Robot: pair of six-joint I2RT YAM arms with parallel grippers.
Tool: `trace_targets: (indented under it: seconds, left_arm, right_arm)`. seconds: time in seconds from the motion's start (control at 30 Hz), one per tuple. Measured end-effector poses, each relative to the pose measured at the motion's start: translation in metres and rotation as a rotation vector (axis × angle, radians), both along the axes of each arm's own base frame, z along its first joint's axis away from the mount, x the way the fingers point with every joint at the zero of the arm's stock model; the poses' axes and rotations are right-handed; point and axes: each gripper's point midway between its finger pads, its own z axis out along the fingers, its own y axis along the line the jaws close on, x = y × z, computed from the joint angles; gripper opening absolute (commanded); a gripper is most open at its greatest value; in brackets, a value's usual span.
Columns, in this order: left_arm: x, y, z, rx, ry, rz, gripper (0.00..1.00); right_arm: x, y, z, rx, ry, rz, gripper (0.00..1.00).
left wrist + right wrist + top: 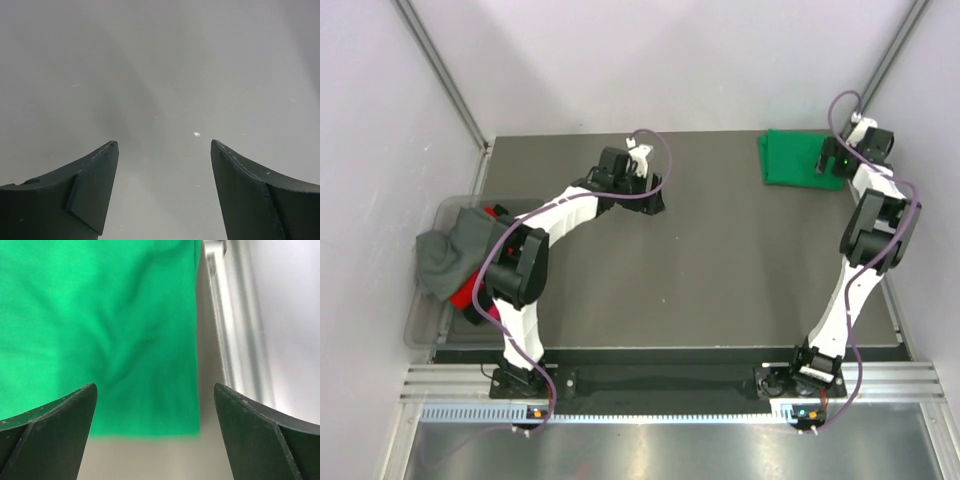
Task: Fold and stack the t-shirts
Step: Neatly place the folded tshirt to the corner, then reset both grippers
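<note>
A folded bright green t-shirt (792, 158) lies flat at the table's far right corner; it fills the upper left of the right wrist view (100, 330). My right gripper (827, 163) hovers over its right edge, open and empty (155, 390). My left gripper (655, 195) is open and empty above bare table at the far middle (164, 145). A grey t-shirt (448, 255) hangs crumpled over the clear plastic bin (425, 330) at the left, with a red t-shirt (470, 295) under it. The pink t-shirt is hidden.
The dark table mat (700, 270) spans the workspace. A metal rail (235, 315) and white wall run close along the green shirt's right side. White enclosure walls stand behind and at both sides.
</note>
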Motion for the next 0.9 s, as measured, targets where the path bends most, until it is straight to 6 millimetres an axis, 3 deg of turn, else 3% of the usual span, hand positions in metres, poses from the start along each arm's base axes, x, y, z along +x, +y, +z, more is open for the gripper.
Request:
trace_targets:
  seconds: [0.07, 0.13, 0.2, 0.27, 0.33, 0.4, 0.43, 0.5, 0.63, 0.7, 0.77, 0.83, 0.9]
  left_arm:
    - [0.004, 0.009, 0.002, 0.043, -0.025, 0.029, 0.8]
    - [0.006, 0.017, 0.011, 0.078, -0.062, 0.043, 0.8]
    - [0.009, 0.026, 0.027, 0.11, -0.123, 0.059, 0.86]
    - [0.011, 0.034, 0.049, 0.132, -0.189, 0.074, 0.88]
    - [0.011, 0.042, 0.072, 0.148, -0.255, 0.089, 0.89]
    - [0.007, 0.053, 0.093, 0.164, -0.314, 0.108, 0.9]
    - [0.003, 0.06, 0.101, 0.175, -0.336, 0.117, 0.91]
    - [-0.005, 0.075, 0.109, 0.204, -0.356, 0.137, 0.93]
    - [-0.01, 0.108, 0.108, 0.291, -0.309, 0.203, 0.93]
    - [-0.014, 0.128, 0.1, 0.353, -0.255, 0.235, 0.93]
    - [-0.022, 0.148, 0.094, 0.4, -0.221, 0.263, 0.95]
    - [-0.035, 0.166, 0.09, 0.437, -0.209, 0.277, 0.95]
    - [-0.057, 0.189, 0.092, 0.485, -0.197, 0.295, 0.94]
  right_arm:
    - [-0.009, 0.004, 0.032, -0.02, -0.042, 0.003, 1.0]
    - [-0.018, 0.01, 0.085, -0.055, -0.119, 0.012, 1.0]
    - [-0.034, 0.022, 0.141, -0.095, -0.206, 0.036, 1.0]
    - [-0.059, 0.041, 0.197, -0.136, -0.293, 0.077, 1.0]
    - [-0.085, 0.065, 0.239, -0.167, -0.36, 0.134, 1.0]
    - [-0.109, 0.099, 0.259, -0.173, -0.385, 0.205, 1.0]
    - [-0.119, 0.119, 0.26, -0.168, -0.377, 0.24, 1.0]
    - [-0.136, 0.157, 0.243, -0.139, -0.316, 0.3, 1.0]
    - [-0.179, 0.216, 0.154, -0.082, -0.07, 0.4, 1.0]
    - [-0.209, 0.225, 0.111, -0.057, 0.043, 0.413, 1.0]
    - [-0.236, 0.226, 0.086, -0.038, 0.126, 0.403, 1.0]
    - [-0.251, 0.226, 0.082, -0.026, 0.144, 0.383, 1.0]
    - [-0.253, 0.229, 0.093, -0.021, 0.107, 0.379, 1.0]
